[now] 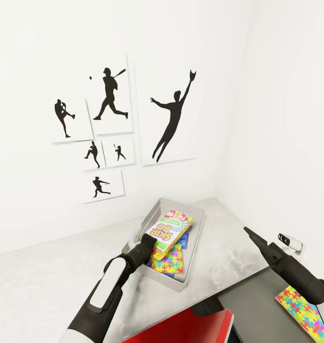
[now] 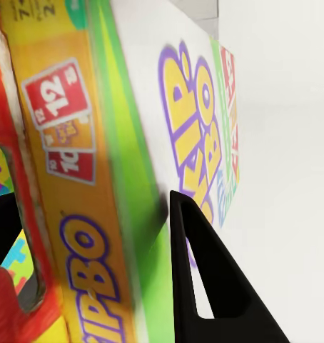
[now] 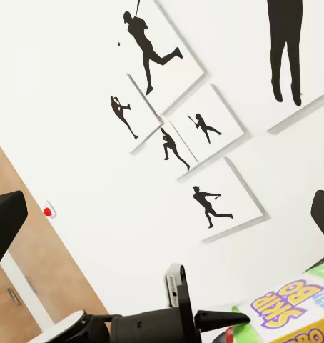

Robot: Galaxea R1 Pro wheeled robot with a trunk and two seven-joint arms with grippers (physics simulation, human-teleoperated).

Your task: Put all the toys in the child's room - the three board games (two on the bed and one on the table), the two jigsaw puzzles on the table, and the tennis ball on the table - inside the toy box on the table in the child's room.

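We see the toy box (image 1: 196, 224) sitting on the table (image 1: 47, 286), pushed back near the corner where the two walls meet. Inside it, a jigsaw puzzle (image 1: 170, 261) lies flat at the near end, and a board game (image 1: 169, 229) sits tilted on top of the pile (a second game peeks out from under it). The left gripper (image 1: 150, 242) reaches in from the near left side, its fingers on either side of that top game's edge. The other jigsaw puzzle (image 1: 302, 309) lies well off to the right, on the lower section, under the right arm. The silhouette pictures (image 1: 112, 128) hang on the wall behind the table.
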